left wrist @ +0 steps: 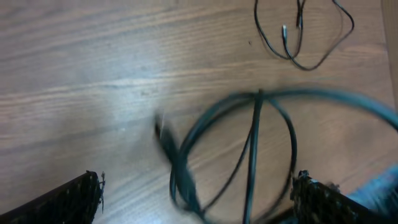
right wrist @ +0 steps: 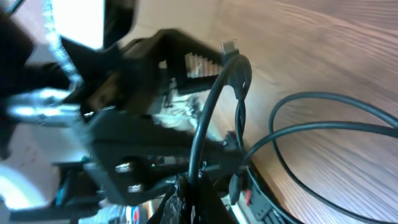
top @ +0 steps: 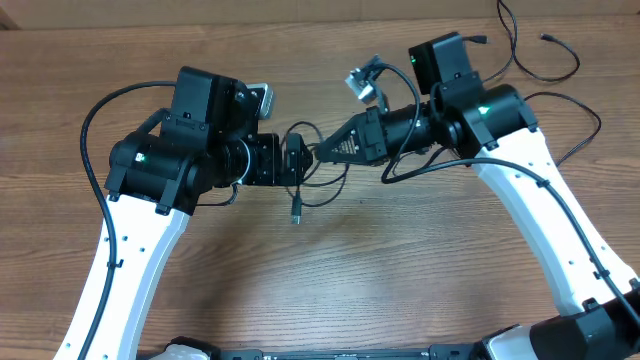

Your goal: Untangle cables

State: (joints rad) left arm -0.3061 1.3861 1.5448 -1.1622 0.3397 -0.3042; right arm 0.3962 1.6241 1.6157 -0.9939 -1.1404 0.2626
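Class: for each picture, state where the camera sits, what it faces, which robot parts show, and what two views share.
Overhead: above the table, looking down; left arm and right arm show.
Left wrist: arm-mounted, faces down at the cables; open left fingers in bottom corners.
Right wrist: arm-mounted, faces the left arm; right fingers shut on the cables.
Shared: overhead and right wrist show the left arm.

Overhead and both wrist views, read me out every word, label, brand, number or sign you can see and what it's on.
None can be read in any view.
Green light on the left arm and green light on the right arm: plain glowing dots, no characters.
Red-and-white patch low in the right wrist view: too blurred to read.
Cables and table: no markings visible.
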